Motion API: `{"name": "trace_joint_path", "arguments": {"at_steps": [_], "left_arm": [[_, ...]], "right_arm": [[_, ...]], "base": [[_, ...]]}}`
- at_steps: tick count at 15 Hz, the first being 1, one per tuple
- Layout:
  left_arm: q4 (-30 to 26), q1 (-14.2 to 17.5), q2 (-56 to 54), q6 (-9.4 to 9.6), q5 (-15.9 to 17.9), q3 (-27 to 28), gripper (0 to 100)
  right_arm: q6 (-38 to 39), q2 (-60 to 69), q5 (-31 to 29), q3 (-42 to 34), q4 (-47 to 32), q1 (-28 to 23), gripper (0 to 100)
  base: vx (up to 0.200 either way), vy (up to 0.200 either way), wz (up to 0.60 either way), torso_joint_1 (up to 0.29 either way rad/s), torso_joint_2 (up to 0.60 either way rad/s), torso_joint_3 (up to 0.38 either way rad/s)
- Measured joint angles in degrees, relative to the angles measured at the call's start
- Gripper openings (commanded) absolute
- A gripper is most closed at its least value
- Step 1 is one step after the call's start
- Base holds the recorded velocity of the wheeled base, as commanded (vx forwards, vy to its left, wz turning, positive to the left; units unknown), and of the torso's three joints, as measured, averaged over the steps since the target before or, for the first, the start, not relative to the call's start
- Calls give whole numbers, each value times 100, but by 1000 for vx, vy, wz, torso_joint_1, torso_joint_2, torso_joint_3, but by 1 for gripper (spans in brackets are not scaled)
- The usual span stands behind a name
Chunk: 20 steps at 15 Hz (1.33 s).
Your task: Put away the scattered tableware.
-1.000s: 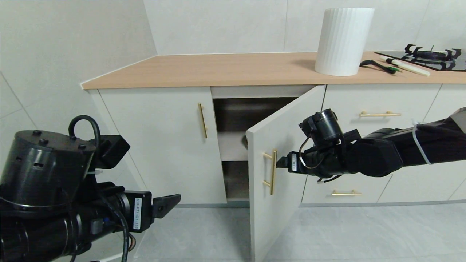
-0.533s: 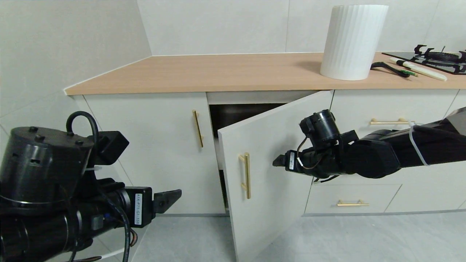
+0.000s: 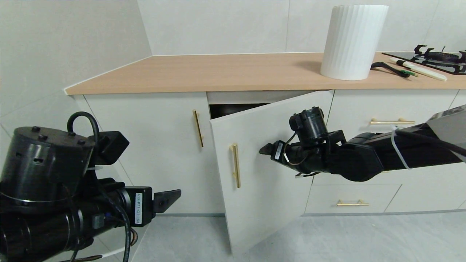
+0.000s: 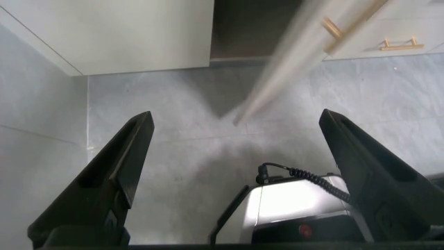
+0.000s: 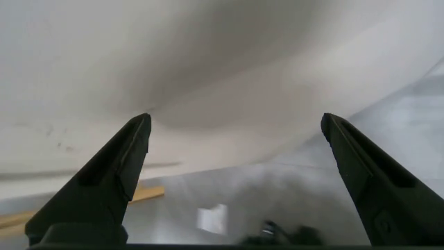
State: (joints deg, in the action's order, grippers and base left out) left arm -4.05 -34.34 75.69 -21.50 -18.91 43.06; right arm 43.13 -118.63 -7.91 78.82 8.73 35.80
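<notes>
Standing ajar, the door (image 3: 265, 189) shows only a dark wedge of cupboard above its top edge. The right hand (image 3: 264, 149) sits at its front face just beside the brass handle (image 3: 236, 165), fingers spread wide and holding nothing; whether the tips touch the panel I cannot tell. The left hand (image 3: 170, 201) hangs low, well apart from the door, also wide and empty. The tableware, a black utensil (image 3: 386, 67) and a pale utensil (image 3: 424, 71), lies on the surface (image 3: 218, 71) between the ribbed white tub (image 3: 352, 42) and the hob (image 3: 440, 56), well apart from both hands. I judge the step in hand to be shutting the door. The risk is in the contact: open tips on a smooth panel could skid sideways into the handle, and a weak or glancing push could leave the door short of closing, free to swing out. If the utensils belong in this cupboard, shutting it now means opening it again.
</notes>
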Motion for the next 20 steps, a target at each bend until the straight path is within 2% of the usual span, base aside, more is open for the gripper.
{"name": "trace_joint_path", "arguments": {"at_steps": [9,20], "left_arm": [[0,9,24,-11,2,0,100],[0,6,77,-11,2,-9,100]], "right_arm": [[1029,-709,-396,1095,5,-277,100],[1178,-1387,-946,1864,-33,-599,100]], "base": [[0,0,0,0,0,0],[0,0,0,0,0,0]]}}
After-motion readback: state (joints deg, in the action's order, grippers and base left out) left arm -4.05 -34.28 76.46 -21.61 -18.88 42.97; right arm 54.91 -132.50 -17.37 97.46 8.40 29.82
